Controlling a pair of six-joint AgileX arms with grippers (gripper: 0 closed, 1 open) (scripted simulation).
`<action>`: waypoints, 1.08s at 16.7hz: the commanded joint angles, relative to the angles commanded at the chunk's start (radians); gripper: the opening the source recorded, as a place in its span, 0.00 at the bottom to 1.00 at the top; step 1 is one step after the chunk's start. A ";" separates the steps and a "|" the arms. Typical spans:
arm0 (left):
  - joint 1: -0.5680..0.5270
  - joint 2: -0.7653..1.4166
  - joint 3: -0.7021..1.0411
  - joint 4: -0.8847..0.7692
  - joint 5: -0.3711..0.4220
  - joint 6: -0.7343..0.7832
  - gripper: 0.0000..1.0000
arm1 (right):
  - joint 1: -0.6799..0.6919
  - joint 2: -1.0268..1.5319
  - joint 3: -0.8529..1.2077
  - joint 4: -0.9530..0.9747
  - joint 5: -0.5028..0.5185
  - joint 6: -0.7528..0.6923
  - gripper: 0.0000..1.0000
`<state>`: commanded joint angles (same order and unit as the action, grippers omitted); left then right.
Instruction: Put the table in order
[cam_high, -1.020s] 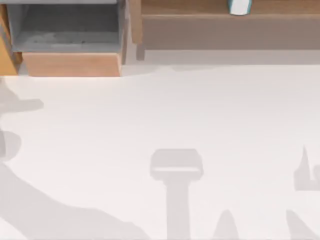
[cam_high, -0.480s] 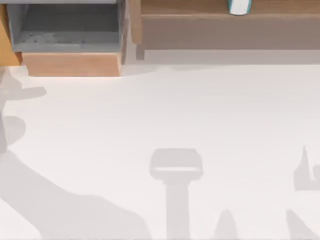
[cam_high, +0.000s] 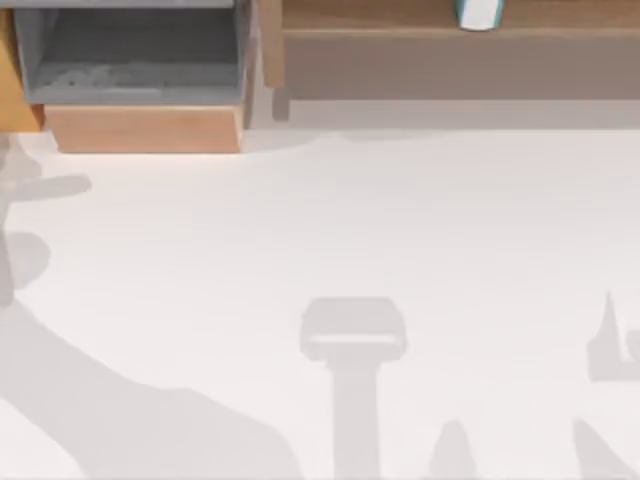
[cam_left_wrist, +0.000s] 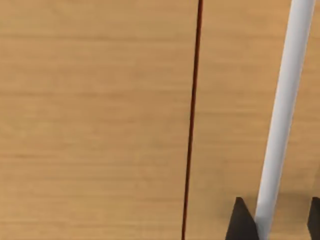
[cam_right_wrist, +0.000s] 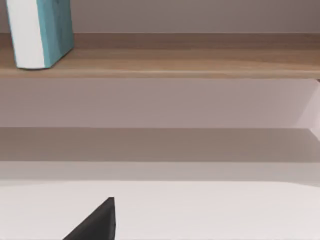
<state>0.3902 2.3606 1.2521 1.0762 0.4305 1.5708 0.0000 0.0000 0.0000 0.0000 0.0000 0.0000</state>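
The white table (cam_high: 330, 230) spreads across the top view, bare except for arm shadows. In the left wrist view my left gripper (cam_left_wrist: 280, 224) is close against a light-wood panel (cam_left_wrist: 95, 120) with a dark seam. A white bar (cam_left_wrist: 285, 100) stands off that panel and runs between the two dark fingertips (cam_left_wrist: 242, 222), which stand apart, one right beside the bar. A dark part of my right gripper (cam_right_wrist: 95, 225) hangs low over the table (cam_right_wrist: 210, 210), facing the shelf.
A light-wood box (cam_high: 145, 128) with a grey inside sits at the back left. A long brown shelf (cam_high: 450, 60) runs along the back right and carries a teal and white object (cam_high: 479, 14), which also stands on the shelf (cam_right_wrist: 39, 32).
The left arm's shadow at the table's left edge has shifted toward the back. The orange wood at the box's left side looks shorter than one second ago.
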 joint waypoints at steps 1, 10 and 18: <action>0.000 0.000 0.000 0.000 0.000 0.000 0.68 | 0.000 0.000 0.000 0.000 0.000 0.000 1.00; 0.000 0.000 0.000 0.000 0.000 0.000 1.00 | 0.000 0.000 0.000 0.000 0.000 0.000 1.00; 0.024 -0.015 -0.074 0.022 0.011 0.000 1.00 | 0.000 0.000 0.000 0.000 0.000 0.000 1.00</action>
<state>0.4140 2.3460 1.1778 1.0982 0.4411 1.5705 0.0000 0.0000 0.0000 0.0000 0.0000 0.0000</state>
